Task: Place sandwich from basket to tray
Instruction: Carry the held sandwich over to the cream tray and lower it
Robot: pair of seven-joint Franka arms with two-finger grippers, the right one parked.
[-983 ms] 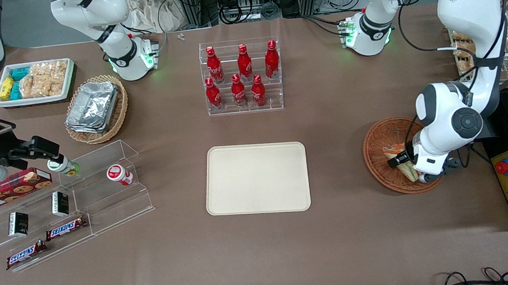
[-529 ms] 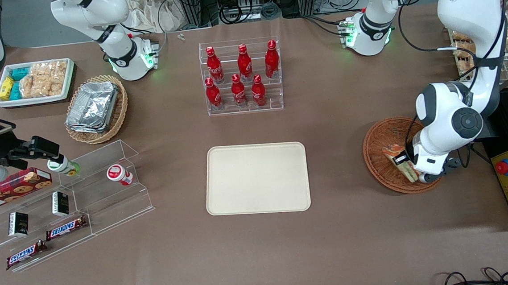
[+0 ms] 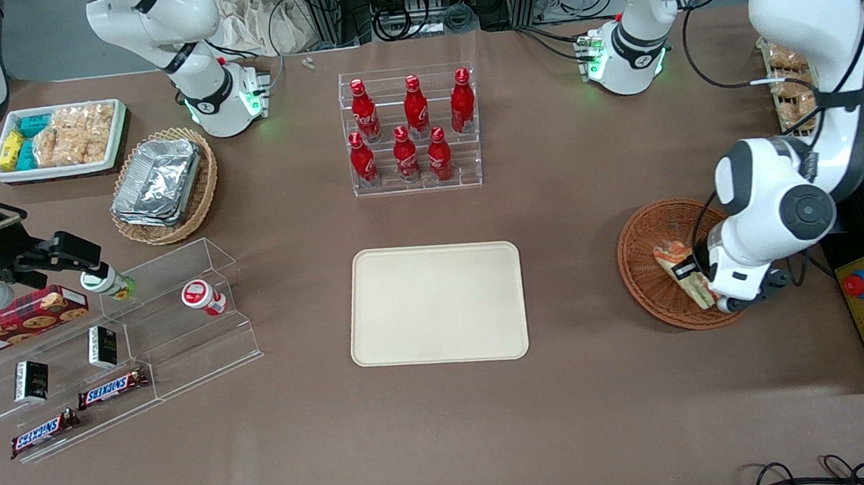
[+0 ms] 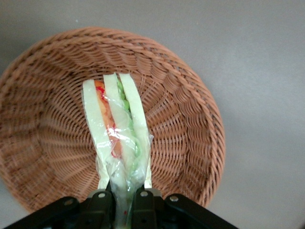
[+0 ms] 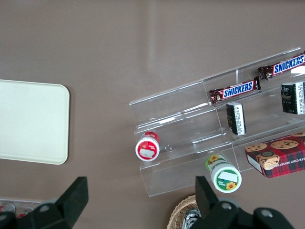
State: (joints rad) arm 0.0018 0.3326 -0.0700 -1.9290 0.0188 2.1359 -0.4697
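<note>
Sandwich [image 4: 119,138] clamped at one narrow end between the fingers [image 4: 143,207] of the gripper [image 3: 689,274], inside the basket [image 3: 642,258]; whether lifted clear of the weave or resting on it cannot be told. Pinched end lost between the fingers in the wrist view. From the front, much of the sandwich and part of the basket rim covered by the working arm's wrist [image 3: 768,211]. Striped cut edge facing the wrist camera, plastic wrap glinting over it. Basket toward the working arm's end of the table.

Tray [image 3: 436,304] well apart from the basket, mid-table, bare. Farther from the front camera than the tray, a clear rack of red bottles [image 3: 412,126]. Toward the parked arm's end, clear stepped shelves [image 3: 141,324] with chocolate bars and small jars, a lighter basket of foil containers [image 3: 162,185], a white bin of snacks [image 3: 60,139].
</note>
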